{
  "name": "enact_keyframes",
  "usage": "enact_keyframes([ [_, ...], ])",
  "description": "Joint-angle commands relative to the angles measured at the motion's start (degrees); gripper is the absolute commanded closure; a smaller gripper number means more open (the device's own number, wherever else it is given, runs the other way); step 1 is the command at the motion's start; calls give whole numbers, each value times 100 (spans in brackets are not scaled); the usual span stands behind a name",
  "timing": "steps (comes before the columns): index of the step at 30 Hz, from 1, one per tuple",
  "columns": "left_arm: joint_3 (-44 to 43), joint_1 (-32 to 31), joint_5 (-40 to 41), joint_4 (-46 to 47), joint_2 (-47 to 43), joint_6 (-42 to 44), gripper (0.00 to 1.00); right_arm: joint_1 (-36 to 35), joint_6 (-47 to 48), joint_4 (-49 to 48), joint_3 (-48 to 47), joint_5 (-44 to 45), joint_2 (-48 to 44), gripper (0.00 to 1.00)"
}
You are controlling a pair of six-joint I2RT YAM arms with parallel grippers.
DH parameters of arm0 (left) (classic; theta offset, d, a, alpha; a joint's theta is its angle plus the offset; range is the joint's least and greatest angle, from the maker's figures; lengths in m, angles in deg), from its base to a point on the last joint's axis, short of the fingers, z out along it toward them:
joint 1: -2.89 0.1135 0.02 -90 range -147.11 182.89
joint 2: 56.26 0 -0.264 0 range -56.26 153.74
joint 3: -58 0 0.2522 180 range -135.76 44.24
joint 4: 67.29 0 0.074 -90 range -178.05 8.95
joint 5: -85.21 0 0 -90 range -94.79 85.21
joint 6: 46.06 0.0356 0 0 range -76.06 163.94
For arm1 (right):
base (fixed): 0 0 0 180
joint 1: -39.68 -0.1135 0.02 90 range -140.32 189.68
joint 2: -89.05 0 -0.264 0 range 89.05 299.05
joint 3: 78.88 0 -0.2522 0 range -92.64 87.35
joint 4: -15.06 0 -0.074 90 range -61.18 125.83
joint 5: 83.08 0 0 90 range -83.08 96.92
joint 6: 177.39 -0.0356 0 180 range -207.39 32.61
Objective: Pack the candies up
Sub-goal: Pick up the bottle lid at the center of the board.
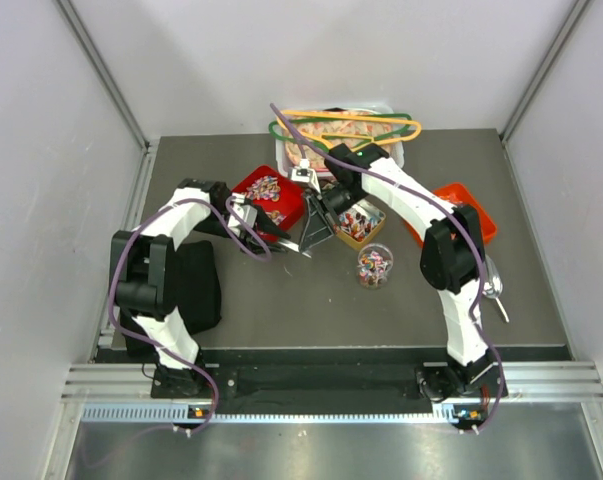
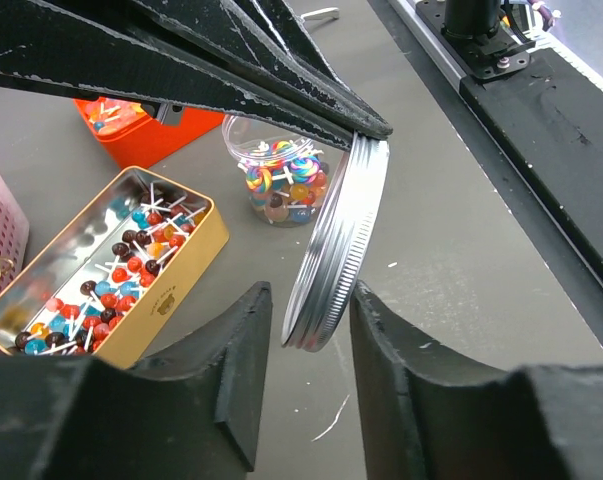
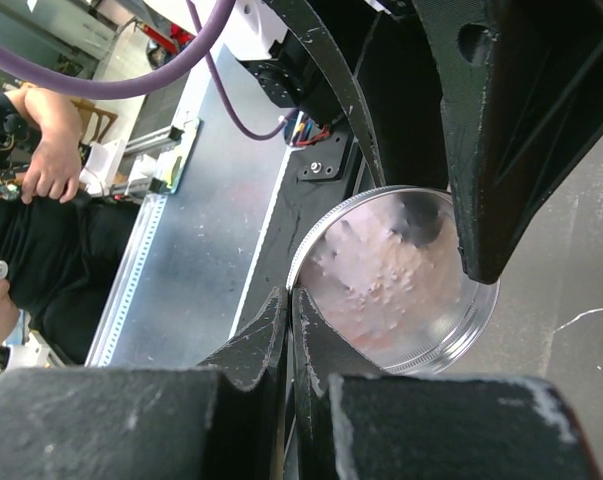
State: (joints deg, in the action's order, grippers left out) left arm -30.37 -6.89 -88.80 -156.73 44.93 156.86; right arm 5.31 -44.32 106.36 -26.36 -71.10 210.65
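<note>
Left wrist shows left gripper (image 2: 311, 300) parted around lid (image 2: 336, 240) that right gripper (image 2: 369, 126) pinches

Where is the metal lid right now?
Centre of the top view: the metal lid stands on edge between the left gripper's jaws, its rim pinched by the right gripper, just left of the clear candy jar.

Metals and plastic
Lid (image 2: 336, 250) ribbed bright metal; tin (image 2: 171, 300) glossy gold; jar (image 2: 237, 136) clear plastic; table (image 2: 451, 260) matt grey.
</note>
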Motion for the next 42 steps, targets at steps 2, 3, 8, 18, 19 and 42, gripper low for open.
enact_keyframes([
  [2, -115, -24, -1127, -1063, -152, 116, 59, 18, 211, 1466, -266, -117, 22, 100],
  [3, -107, -24, -1118, -1063, -161, 98, 60, 35, 211, 1466, -266, -117, 22, 100],
  [8, -89, -41, -1083, -1063, -240, -16, 70, 97, 211, 1466, -257, -108, 4, 100],
  [18, 60, -173, -1003, -1063, -354, -174, 75, 132, 114, 1422, -424, 6, 22, 65],
  [19, 69, -173, -1012, -1063, -363, -192, 76, 150, 97, 1405, -433, 32, 22, 61],
  [42, -291, -208, -960, -1063, 393, -1263, 95, 572, -2452, -2031, 868, 4531, -2236, 36],
])
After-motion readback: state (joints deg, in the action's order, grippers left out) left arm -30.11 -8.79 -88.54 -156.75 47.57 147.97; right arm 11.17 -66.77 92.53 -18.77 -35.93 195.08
